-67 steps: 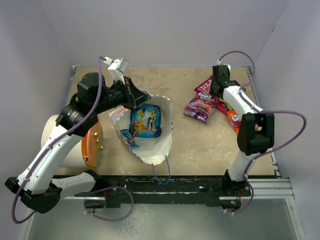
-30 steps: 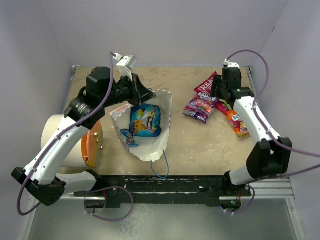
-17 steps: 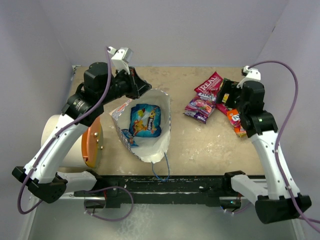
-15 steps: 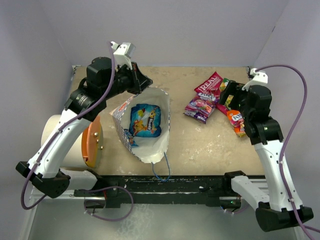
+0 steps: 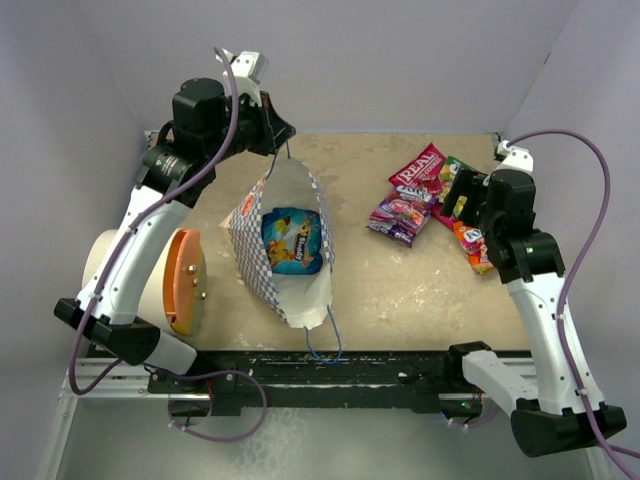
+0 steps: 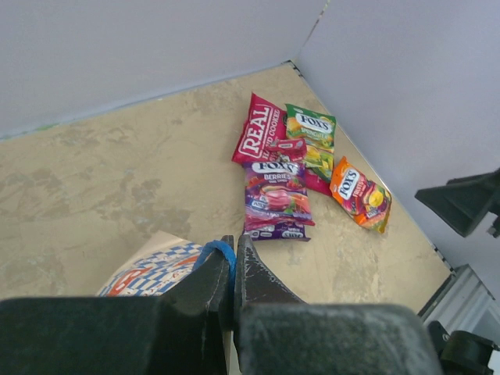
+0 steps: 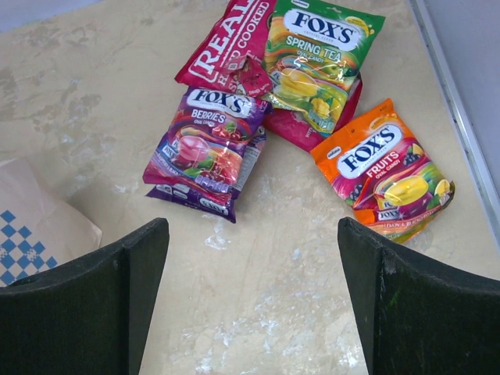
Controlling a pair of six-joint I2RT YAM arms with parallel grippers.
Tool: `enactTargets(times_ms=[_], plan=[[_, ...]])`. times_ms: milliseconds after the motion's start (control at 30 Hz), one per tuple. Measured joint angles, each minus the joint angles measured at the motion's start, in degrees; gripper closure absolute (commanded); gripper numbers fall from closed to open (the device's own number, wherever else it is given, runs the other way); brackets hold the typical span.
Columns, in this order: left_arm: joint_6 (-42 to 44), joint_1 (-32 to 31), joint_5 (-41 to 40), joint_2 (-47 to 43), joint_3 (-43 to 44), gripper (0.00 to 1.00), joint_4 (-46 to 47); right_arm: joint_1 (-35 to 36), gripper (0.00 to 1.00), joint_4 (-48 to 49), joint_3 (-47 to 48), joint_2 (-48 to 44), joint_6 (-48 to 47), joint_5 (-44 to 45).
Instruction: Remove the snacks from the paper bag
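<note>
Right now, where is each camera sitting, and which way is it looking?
Top external: high behind the bases, looking down at the table; shows left arm, right arm, left gripper holding up the paper bag, right gripper open.
Left wrist: on the left arm, looking past its shut fingers toward the snacks.
Right wrist: looking down between its open fingers at the snacks.
Shared: all three see the snacks and the paper bag.

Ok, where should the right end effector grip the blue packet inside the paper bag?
Probably its near edge, coming down through the open mouth: the blue packet lies flat, face up inside the paper bag, with bare room beyond that edge, while the left end effector holds one handle up.
</note>
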Motion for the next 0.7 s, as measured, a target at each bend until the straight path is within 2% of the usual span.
enactTargets(times_ms=[333,500,600,700], plan=[[2.8,0.6,3.9,4.7,7.5,1.00,-3.1,0.0,0.10,-0.5,0.0,-0.4,0.0,0.2],[3.7,0.6,6.3,4.7,8.5,1.00,-3.3,0.0,0.11,-0.5,0.0,1.0,0.0,-0.2],[3.2,0.6,9.9,3.5,6.2,1.00,-1.8,0.0,0.14,-0.3,0.0,2.0,-0.5,-2.1],[1.0,0.6,15.0,-0.9,-1.7,1.00,1.6,0.0,0.16,0.7,0.0,2.5,-1.3,-7.1]])
